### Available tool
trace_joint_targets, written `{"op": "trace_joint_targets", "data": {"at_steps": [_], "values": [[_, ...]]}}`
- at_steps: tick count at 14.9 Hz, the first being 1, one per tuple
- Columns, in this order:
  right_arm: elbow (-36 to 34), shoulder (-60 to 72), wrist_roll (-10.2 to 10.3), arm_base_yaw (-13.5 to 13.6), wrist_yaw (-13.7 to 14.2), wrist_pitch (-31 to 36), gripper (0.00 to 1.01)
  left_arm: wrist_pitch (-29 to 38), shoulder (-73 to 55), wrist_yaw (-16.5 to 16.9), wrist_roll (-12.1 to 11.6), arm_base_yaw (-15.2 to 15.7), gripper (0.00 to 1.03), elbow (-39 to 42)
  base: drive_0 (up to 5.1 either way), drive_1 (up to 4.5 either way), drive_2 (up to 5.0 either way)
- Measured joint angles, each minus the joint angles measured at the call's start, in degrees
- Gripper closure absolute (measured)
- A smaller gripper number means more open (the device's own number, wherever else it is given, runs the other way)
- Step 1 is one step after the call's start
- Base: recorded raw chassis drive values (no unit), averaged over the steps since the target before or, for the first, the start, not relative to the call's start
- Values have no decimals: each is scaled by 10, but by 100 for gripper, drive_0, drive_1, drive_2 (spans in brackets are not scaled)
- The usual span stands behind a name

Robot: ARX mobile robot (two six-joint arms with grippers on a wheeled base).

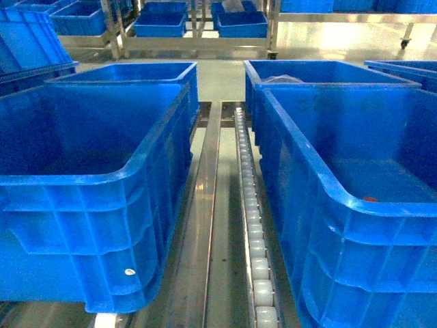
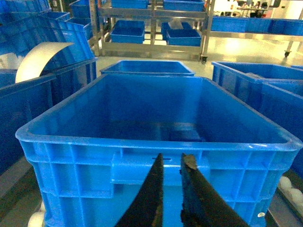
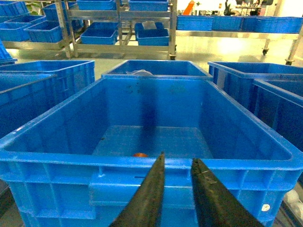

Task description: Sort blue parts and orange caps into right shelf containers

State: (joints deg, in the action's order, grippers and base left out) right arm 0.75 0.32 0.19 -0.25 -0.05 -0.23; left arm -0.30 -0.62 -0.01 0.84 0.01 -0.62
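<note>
Two large deep blue containers stand before me, one on the left [image 1: 102, 184] and one on the right [image 1: 341, 205]. An orange cap [image 1: 369, 199] lies on the right container's floor, close to its near wall; the right wrist view shows the orange cap [image 3: 139, 154] just past the rim [image 3: 227, 163]. My right gripper [image 3: 178, 157] hovers before that near wall, slightly open and holding nothing. Facing the left container's near wall [image 2: 94, 165], my left gripper [image 2: 173, 157] is also slightly open and holds nothing. A dark blue patch [image 2: 187, 135] on that floor may be a blue part. Neither gripper shows in the head view.
A roller track [image 1: 251, 225] and metal rails [image 1: 205, 205] run between the two containers. More blue bins [image 1: 307, 72] stand behind them. Metal racks with shallower blue trays [image 1: 160, 26] line the far side. A white curved sheet [image 2: 40, 56] sits at the left.
</note>
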Motion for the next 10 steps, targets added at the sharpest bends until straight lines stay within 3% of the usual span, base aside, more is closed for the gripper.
{"op": "trace_joint_targets", "data": {"at_steps": [4, 5, 6, 10], "values": [[0, 0, 0, 0, 0, 0, 36, 0, 0, 0, 0, 0, 45, 0, 0, 0, 0], [0, 0, 0, 0, 0, 0, 1, 0, 0, 0, 0, 0, 9, 0, 0, 0, 0], [0, 0, 0, 0, 0, 0, 4, 0, 0, 0, -1, 0, 5, 0, 0, 0, 0], [0, 0, 0, 0, 0, 0, 3, 0, 0, 0, -1, 0, 5, 0, 0, 0, 0]]}}
